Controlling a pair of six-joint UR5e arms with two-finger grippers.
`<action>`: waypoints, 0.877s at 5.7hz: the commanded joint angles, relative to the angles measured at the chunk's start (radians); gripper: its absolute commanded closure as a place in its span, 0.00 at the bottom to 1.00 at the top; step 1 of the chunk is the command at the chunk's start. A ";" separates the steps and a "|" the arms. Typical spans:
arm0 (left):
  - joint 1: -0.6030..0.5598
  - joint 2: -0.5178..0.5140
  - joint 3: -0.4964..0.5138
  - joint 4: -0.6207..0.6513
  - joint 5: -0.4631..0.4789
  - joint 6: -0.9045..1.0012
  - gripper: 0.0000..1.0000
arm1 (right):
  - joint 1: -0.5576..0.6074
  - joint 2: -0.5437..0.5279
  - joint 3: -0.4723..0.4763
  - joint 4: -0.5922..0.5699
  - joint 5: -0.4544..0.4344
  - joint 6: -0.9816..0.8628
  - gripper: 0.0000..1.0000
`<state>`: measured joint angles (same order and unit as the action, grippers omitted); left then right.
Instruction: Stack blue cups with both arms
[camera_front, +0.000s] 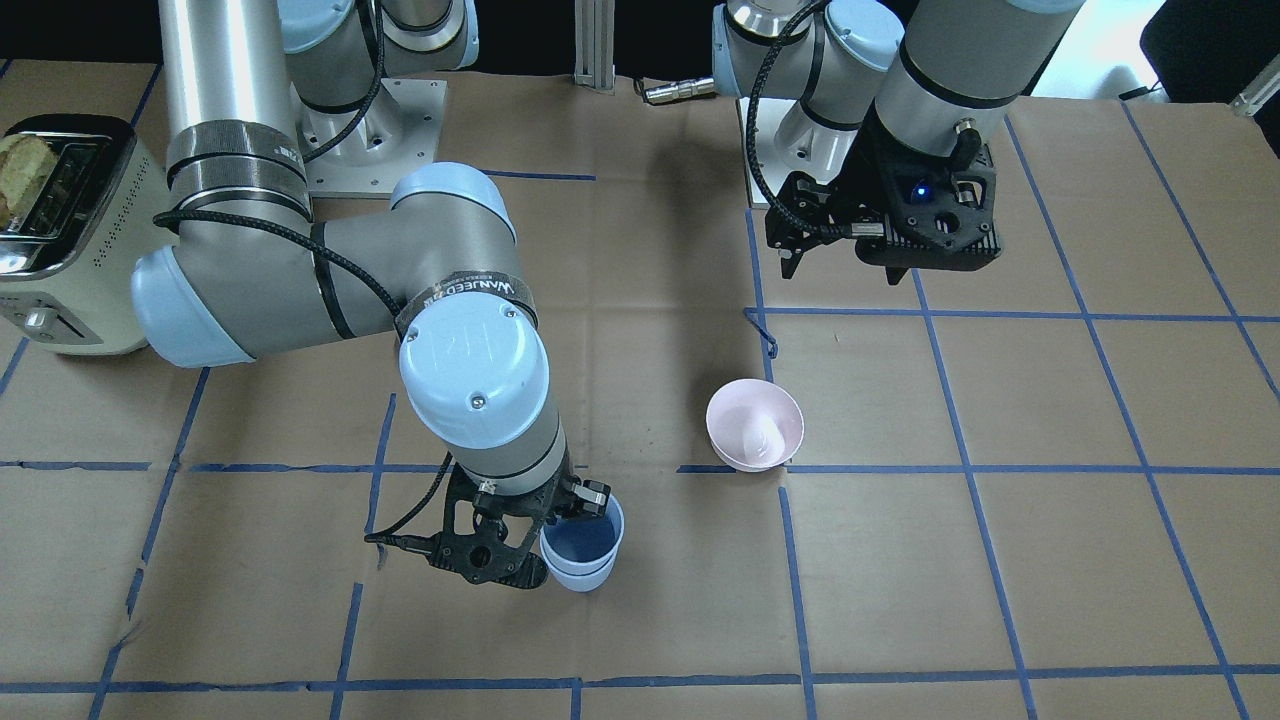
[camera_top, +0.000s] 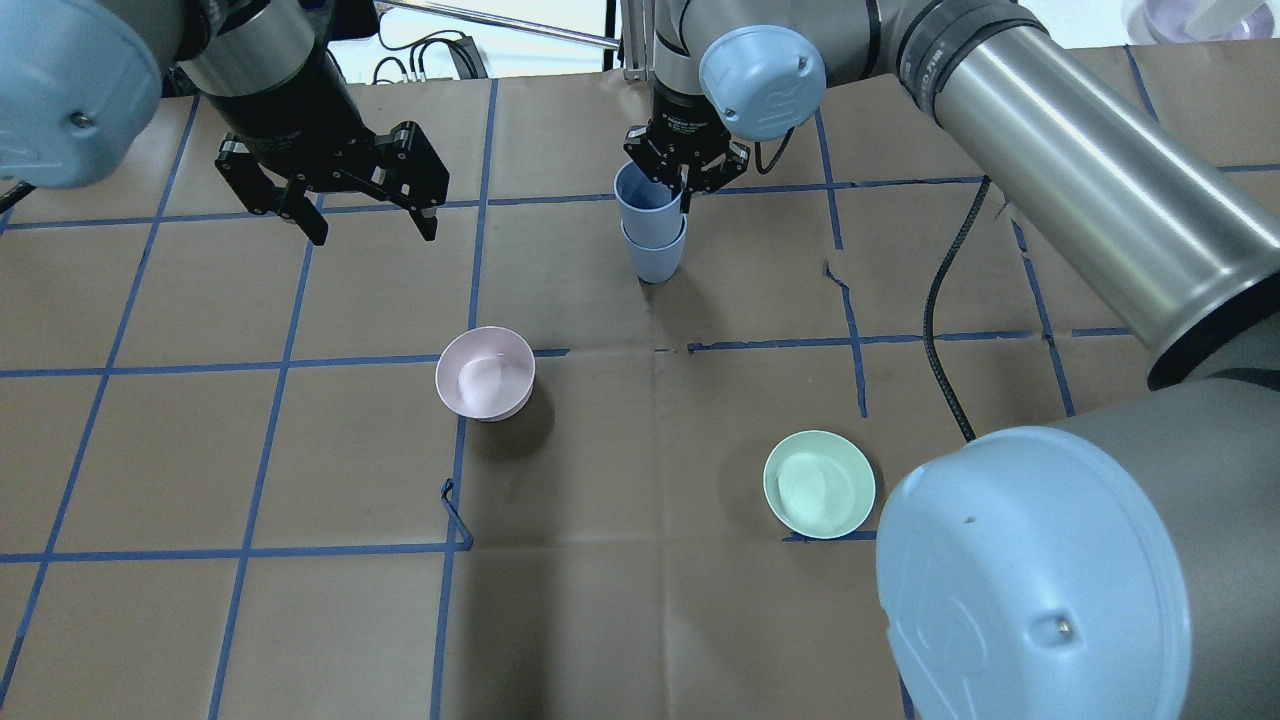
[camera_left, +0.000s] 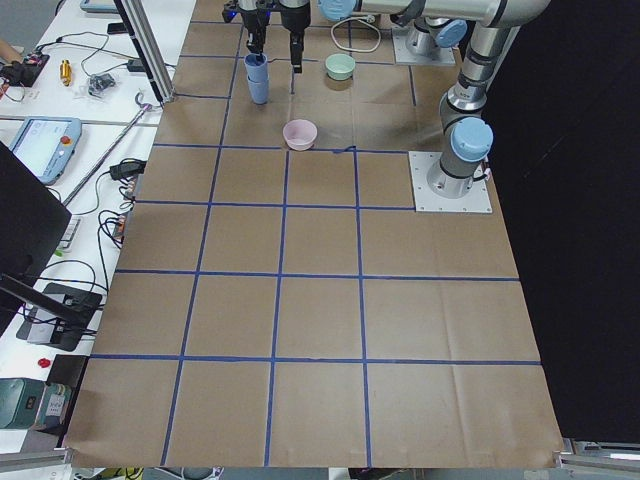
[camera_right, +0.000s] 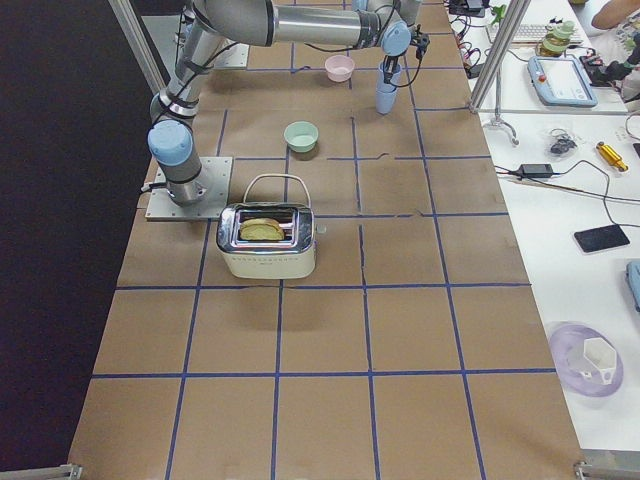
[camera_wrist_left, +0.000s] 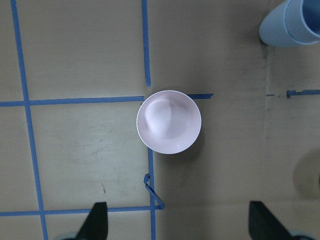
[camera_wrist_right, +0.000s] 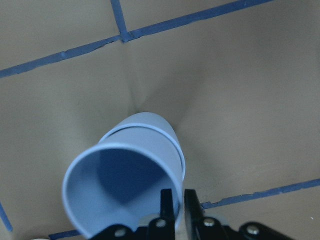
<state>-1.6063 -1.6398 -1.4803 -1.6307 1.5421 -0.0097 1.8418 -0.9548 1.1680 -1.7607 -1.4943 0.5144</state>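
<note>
The two blue cups stand nested at the far middle of the table: the upper cup (camera_top: 648, 203) sits partway inside the lower cup (camera_top: 655, 256). My right gripper (camera_top: 681, 186) is shut on the upper cup's rim; in the right wrist view the rim wall (camera_wrist_right: 125, 195) is pinched between the fingers of the gripper (camera_wrist_right: 178, 200), with the lower cup (camera_wrist_right: 156, 126) beneath. The stack also shows in the front view (camera_front: 582, 545). My left gripper (camera_top: 372, 230) is open and empty, hovering above the table to the left of the stack, with the cups at its wrist view's top right corner (camera_wrist_left: 292, 22).
A pale pink bowl (camera_top: 485, 372) stands near the table's middle, under the left wrist camera (camera_wrist_left: 169, 121). A mint-green bowl (camera_top: 819, 484) stands nearer on the right. A toaster (camera_right: 268, 240) with bread stands on the robot's right side. Blue tape lines grid the brown paper.
</note>
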 joint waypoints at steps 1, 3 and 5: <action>-0.001 0.000 0.000 0.000 0.001 -0.001 0.01 | 0.002 -0.007 -0.013 -0.017 0.002 -0.004 0.00; -0.001 0.000 0.000 0.000 0.000 -0.001 0.01 | -0.045 -0.108 -0.045 0.071 -0.015 -0.072 0.00; 0.000 0.000 0.002 0.002 0.000 -0.001 0.01 | -0.189 -0.290 0.052 0.283 -0.036 -0.350 0.00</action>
<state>-1.6065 -1.6399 -1.4797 -1.6302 1.5416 -0.0107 1.7219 -1.1523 1.1645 -1.5675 -1.5169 0.2885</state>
